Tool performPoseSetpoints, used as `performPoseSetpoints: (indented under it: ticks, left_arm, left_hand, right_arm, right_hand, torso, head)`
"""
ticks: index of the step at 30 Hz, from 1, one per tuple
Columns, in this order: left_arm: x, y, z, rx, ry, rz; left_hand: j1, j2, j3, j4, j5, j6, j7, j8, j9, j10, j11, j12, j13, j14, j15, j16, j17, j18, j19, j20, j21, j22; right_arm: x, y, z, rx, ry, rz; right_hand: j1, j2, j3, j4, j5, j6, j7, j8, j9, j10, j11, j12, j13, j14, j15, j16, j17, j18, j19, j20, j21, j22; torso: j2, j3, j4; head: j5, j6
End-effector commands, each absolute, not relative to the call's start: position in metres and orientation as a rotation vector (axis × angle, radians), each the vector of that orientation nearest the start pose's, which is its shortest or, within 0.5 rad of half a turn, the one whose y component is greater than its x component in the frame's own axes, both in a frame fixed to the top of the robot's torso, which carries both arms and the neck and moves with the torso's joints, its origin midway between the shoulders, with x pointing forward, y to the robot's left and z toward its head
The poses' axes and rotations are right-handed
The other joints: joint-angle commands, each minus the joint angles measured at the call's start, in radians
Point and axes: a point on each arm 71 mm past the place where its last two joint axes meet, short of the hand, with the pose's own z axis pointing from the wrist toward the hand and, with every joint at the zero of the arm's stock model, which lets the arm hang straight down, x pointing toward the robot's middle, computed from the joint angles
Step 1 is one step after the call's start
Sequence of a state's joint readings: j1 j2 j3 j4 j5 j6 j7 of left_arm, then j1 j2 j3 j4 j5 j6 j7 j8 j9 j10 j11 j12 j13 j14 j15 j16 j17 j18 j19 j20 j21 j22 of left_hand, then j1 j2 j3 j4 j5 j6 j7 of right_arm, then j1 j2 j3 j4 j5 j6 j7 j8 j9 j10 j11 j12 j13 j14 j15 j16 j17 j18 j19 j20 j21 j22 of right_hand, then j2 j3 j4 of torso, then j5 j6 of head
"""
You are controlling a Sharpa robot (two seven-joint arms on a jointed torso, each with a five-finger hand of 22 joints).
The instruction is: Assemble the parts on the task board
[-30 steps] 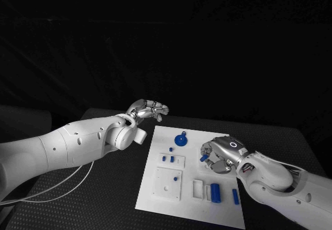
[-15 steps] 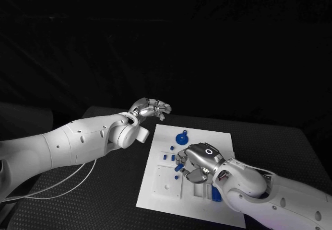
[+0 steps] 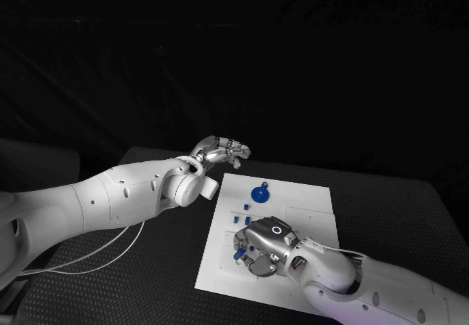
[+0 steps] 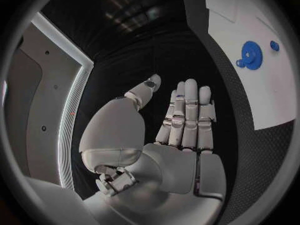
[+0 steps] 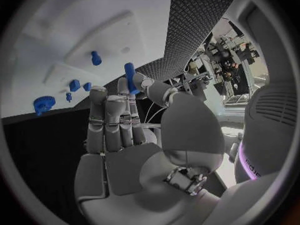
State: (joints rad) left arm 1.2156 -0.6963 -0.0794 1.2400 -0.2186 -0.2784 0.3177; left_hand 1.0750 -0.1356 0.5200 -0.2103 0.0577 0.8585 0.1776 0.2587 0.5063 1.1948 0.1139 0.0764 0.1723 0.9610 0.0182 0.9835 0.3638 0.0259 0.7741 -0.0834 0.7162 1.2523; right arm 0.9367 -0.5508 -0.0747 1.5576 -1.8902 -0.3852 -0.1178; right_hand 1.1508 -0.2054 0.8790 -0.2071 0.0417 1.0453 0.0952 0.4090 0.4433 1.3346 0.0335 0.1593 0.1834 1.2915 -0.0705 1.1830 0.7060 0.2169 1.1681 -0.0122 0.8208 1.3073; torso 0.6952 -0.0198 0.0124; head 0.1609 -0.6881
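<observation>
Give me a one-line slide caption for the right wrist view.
Right hand pinches a small blue peg above the white task board, where a blue gear and other blue parts sit.

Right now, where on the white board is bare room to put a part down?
The far right corner of the white task board, right of the blue round gear, is bare. The middle is crowded: the right robot hand, pinching a blue peg, covers it.

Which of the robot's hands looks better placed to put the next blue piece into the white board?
The right hand, probably. It hangs over the task board and pinches a blue peg at its fingertips. The left hand holds nothing and sits beyond the board's far corner.
</observation>
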Motion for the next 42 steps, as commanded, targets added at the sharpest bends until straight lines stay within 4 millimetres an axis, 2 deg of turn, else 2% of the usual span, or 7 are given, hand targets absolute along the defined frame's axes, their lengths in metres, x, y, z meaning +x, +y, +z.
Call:
performPoseSetpoints:
  ticks: [1, 14, 35, 42]
  left_arm:
    - [0.536, 0.213, -0.201, -0.921, 1.520, -1.353]
    - [0.536, 0.211, -0.201, -0.920, 1.522, -1.357]
    - [0.536, 0.211, -0.201, -0.920, 1.524, -1.357]
    - [0.536, 0.211, -0.201, -0.920, 1.527, -1.359]
  left_hand:
    - [-0.007, 0.003, 0.001, 0.004, 0.006, -0.008, -0.002, 0.006, -0.002, -0.004, 0.006, -0.003, -0.001, 0.005, -0.001, -0.003, 0.001, 0.020, 0.007, 0.002, -0.006, 0.001]
    - [-0.008, 0.004, 0.001, 0.004, 0.005, -0.008, -0.002, 0.006, -0.002, -0.004, 0.006, -0.003, -0.001, 0.005, -0.001, -0.004, 0.001, 0.020, 0.007, 0.002, -0.007, 0.002]
    - [-0.009, 0.004, 0.000, 0.005, 0.005, -0.009, -0.001, 0.006, -0.003, -0.005, 0.006, -0.004, -0.001, 0.005, -0.001, -0.005, 0.002, 0.020, 0.007, 0.002, -0.008, 0.002]
    - [-0.009, 0.004, 0.000, 0.005, 0.005, -0.010, -0.001, 0.007, -0.003, -0.005, 0.006, -0.004, -0.001, 0.005, -0.001, -0.005, 0.003, 0.020, 0.007, 0.002, -0.008, 0.002]
  right_arm:
    - [0.377, -0.034, -0.287, -0.660, 1.577, 0.858]
    - [0.377, -0.033, -0.295, -0.677, 1.593, 0.835]
    - [0.378, -0.037, -0.303, -0.727, 1.617, 0.767]
    - [0.375, -0.031, -0.303, -0.734, 1.610, 0.781]
  right_hand:
    - [0.003, 0.011, 0.003, -0.003, 0.007, 0.005, 0.003, 0.002, 0.014, 0.006, 0.000, 0.000, 0.002, 0.001, -0.008, 0.004, 0.001, 0.045, 0.000, -0.007, 0.005, 0.019]
    - [0.004, 0.011, 0.004, -0.005, 0.007, 0.006, 0.003, 0.002, 0.014, 0.007, 0.000, 0.000, 0.003, 0.000, -0.008, 0.004, 0.001, 0.045, 0.000, -0.007, 0.005, 0.019]
    - [0.002, 0.012, 0.004, -0.008, 0.007, 0.007, 0.002, 0.002, 0.015, 0.007, 0.000, 0.000, 0.004, 0.000, -0.008, 0.004, 0.002, 0.045, -0.001, -0.007, 0.006, 0.020]
    - [0.002, 0.012, 0.004, -0.009, 0.007, 0.007, 0.002, 0.002, 0.015, 0.007, 0.000, 0.000, 0.005, 0.000, -0.008, 0.004, 0.002, 0.045, -0.001, -0.007, 0.007, 0.020]
  torso:
    - [0.001, 0.0015, -0.0004]
    - [0.000, 0.0021, -0.0015]
    - [0.000, 0.0012, -0.0012]
    - [0.000, 0.0014, -0.0012]
  head:
    - [0.005, -0.005]
    - [0.010, -0.014]
    - [0.011, -0.020]
    - [0.011, -0.020]
